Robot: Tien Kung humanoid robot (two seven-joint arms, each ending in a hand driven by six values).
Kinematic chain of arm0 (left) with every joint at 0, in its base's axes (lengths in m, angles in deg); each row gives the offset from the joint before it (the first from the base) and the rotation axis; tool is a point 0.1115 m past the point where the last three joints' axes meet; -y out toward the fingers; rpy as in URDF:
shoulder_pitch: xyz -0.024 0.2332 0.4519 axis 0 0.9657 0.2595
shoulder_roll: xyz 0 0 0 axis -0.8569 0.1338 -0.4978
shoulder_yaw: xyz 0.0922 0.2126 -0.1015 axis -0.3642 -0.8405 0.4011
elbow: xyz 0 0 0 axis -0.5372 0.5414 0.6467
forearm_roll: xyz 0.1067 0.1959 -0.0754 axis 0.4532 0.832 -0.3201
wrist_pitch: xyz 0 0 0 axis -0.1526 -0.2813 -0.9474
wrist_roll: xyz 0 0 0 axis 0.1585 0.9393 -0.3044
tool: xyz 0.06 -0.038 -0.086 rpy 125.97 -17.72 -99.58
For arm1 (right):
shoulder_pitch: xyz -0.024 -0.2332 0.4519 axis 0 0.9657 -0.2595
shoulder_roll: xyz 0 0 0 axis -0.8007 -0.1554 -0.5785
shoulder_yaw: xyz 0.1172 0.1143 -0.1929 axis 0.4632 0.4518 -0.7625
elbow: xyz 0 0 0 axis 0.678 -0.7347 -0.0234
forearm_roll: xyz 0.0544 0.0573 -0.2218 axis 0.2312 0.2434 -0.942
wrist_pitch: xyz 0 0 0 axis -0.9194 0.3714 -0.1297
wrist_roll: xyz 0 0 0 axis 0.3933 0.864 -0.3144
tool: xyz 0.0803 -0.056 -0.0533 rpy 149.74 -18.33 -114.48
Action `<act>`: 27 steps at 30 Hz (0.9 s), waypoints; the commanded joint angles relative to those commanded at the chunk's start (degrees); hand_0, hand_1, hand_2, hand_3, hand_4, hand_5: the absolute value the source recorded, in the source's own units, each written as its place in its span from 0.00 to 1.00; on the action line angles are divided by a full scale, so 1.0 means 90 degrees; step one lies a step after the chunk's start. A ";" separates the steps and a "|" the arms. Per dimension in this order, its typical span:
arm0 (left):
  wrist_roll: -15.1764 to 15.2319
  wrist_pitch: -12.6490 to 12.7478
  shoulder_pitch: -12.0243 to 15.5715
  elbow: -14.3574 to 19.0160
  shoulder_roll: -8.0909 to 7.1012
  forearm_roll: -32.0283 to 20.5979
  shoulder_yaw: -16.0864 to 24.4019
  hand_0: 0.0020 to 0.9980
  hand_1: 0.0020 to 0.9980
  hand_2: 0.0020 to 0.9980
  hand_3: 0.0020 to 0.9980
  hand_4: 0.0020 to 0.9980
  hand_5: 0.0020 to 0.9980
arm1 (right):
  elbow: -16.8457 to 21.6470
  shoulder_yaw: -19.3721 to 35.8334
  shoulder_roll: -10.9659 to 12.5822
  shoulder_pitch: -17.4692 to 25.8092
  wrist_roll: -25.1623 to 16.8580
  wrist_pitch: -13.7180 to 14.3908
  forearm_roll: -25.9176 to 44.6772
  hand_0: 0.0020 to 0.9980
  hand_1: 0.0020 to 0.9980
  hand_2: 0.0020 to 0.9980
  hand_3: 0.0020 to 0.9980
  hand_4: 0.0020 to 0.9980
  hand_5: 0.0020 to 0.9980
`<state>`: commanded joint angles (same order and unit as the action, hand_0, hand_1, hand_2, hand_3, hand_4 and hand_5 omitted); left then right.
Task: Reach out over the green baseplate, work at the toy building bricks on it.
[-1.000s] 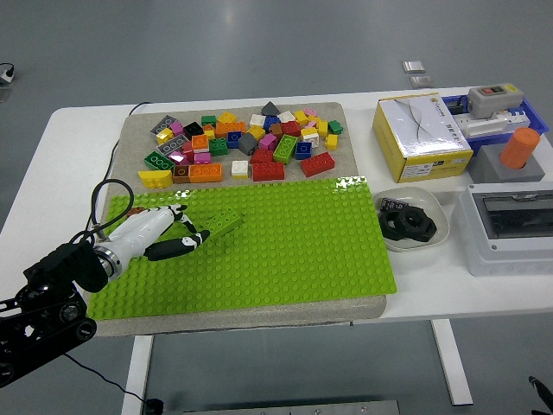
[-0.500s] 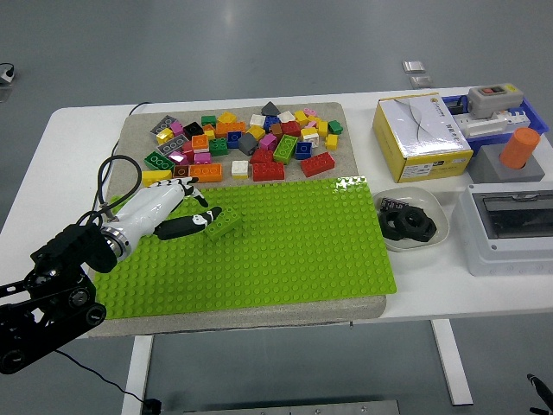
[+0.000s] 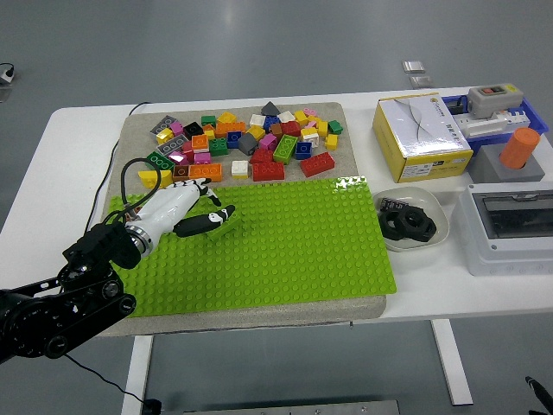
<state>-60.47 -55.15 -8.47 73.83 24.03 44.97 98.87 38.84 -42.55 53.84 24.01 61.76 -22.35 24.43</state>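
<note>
A: What's different from a second ago?

B: The left hand (image 3: 186, 213) has travelled up the frame, from the lower left of the baseplate (image 3: 302, 251) toward its upper-left area. The green brick (image 3: 226, 215) stayed where it was, and now shows as only a sliver past the thumb.

A: So it has the brick?

B: Not yet, the hand is open, thumb over the brick and the fingers spread above it, and not much of the brick shows. Whether it is pressed onto the studs or just rests on them, I cannot tell.

A: And the loose bricks (image 3: 246, 143)?

B: Unchanged, heaped on the grey mat at the top of the frame, just beyond the plate's far edge.

A: What does that mean for the job?

B: My guess is it's moving the open hand into place to grasp the brick. The right hand's fingertips show at the lower right edge.
</note>
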 joint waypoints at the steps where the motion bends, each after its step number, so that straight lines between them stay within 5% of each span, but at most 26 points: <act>1: 0.0007 0.0000 -0.0005 -0.0054 0.0040 -0.0003 -0.0004 1.00 1.00 1.00 0.67 0.71 1.00 | -0.0001 -0.0001 0.0000 -0.0001 -0.0002 -0.0001 0.0002 0.68 0.66 0.72 0.73 0.88 0.84; 16: 0.0035 -0.0020 -0.0024 -0.0233 0.0193 -0.0047 -0.0084 1.00 1.00 1.00 0.67 0.70 1.00 | -0.0008 -0.0042 0.0016 -0.0035 -0.0056 -0.0014 0.0087 0.68 0.66 0.72 0.73 0.88 0.84; 27: 0.0050 -0.0034 -0.0033 0.0182 0.0075 -0.0068 -0.0200 1.00 1.00 1.00 0.67 0.70 1.00 | -0.0010 -0.0090 0.0045 -0.0053 -0.0098 -0.0009 0.0180 0.68 0.66 0.72 0.73 0.88 0.84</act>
<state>-60.02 -55.46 -8.77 75.47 24.70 44.36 97.07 38.75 -43.35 54.25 23.53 60.87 -22.43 26.04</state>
